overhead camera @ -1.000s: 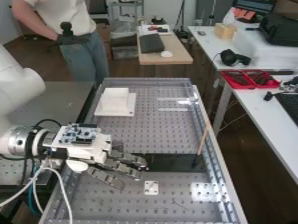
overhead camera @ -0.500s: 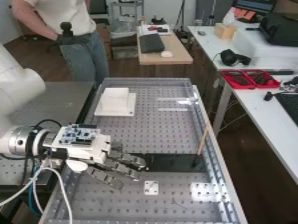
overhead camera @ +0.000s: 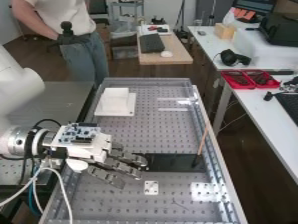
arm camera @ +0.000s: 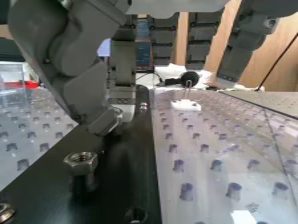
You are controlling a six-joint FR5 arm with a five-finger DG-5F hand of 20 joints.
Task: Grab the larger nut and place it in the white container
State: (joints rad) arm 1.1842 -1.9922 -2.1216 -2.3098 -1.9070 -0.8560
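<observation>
In the high view the dark grey and white hand (overhead camera: 120, 165) is in the lower left of the frame, its fingers straight and set apart, reaching over the left end of a glossy black strip (overhead camera: 176, 162). In the wrist view a silver metal hex nut (arm camera: 81, 158) lies on that strip, near the tip of the thumb (arm camera: 100, 117) and apart from it. Part of a second metal nut (arm camera: 5, 212) is on the strip too, cut off by the frame edge; which is larger I cannot tell.

The white square container (overhead camera: 116, 95) is in the upper left part of the table (overhead camera: 149, 132) in the high view, near the far end and the left edge. A wide stretch of perforated surface lies between it and the strip. The strip runs across to the right-hand metal rail (overhead camera: 216, 152), where a thin wooden stick with a dark end (overhead camera: 203, 140) leans. Below the strip in the frame, a small white square plate with holes (overhead camera: 151, 188) lies near the fingers, with perforated surface between it and the right rail.
</observation>
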